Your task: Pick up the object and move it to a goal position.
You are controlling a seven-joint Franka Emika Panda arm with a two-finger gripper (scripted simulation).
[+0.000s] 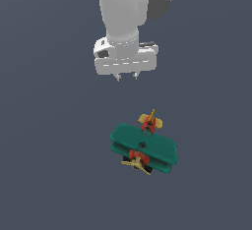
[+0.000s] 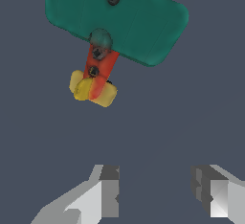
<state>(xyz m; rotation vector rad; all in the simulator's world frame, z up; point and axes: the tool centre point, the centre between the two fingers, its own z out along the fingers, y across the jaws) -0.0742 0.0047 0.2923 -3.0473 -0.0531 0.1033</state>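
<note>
**Exterior view: biplane on the floor, gripper above and off to one side**

Exterior view shows the biplane (image 1: 143, 145) sitting upright on the plain dark floor (image 1: 44, 175), propeller facing the camera, tail fins pointing away toward the arm. Its two teal wings are stacked, with the red body running through the middle and yellow at nose and tail. In the wrist view the top wing fills the upper part of the picture and the tail (image 2: 92, 88) points toward the fingers.

It looks like a light, stiff toy. The wings are broad and smooth, probably too wide a bite and likely to slip. The narrow red body behind the wings looks like the best place to take hold; the propeller and fins seem thin and easy to knock.

The gripper (image 1: 126, 77) hangs clear above the floor, behind the plane's tail, not over it. Its fingers (image 2: 109, 192) stand well apart with nothing between them. The arm (image 1: 125, 8) rises straight out of the frame. No goal marker is visible.
</note>
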